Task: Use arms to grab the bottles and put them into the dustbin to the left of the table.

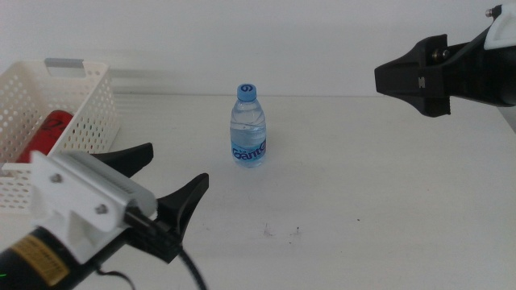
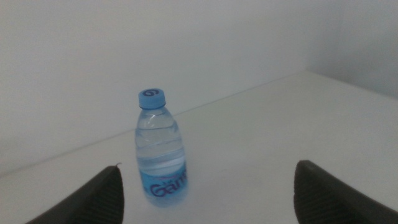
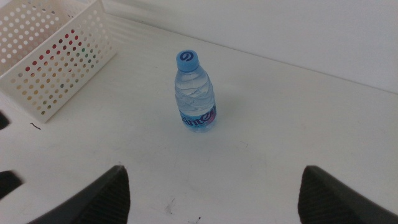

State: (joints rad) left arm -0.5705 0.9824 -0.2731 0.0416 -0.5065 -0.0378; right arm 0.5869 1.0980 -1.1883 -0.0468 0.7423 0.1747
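Note:
A clear water bottle (image 1: 248, 126) with a blue cap and label stands upright on the white table (image 1: 363, 185). It also shows in the left wrist view (image 2: 160, 149) and the right wrist view (image 3: 196, 92). My left gripper (image 1: 177, 165) is open and empty at the front left, short of the bottle; its jaws (image 2: 208, 167) stand wide apart. My right gripper (image 1: 395, 78) hovers high at the back right, open and empty (image 3: 212, 168). The white dustbin (image 1: 89, 105) stands at the left with a red can (image 1: 48, 133) inside. No yellow tea bottle is in view.
Small dark specks (image 1: 282, 232) mark the table in front of the bottle. The dustbin's perforated wall (image 3: 59, 68) shows in the right wrist view, with red showing through the holes. A pale wall rises behind the table.

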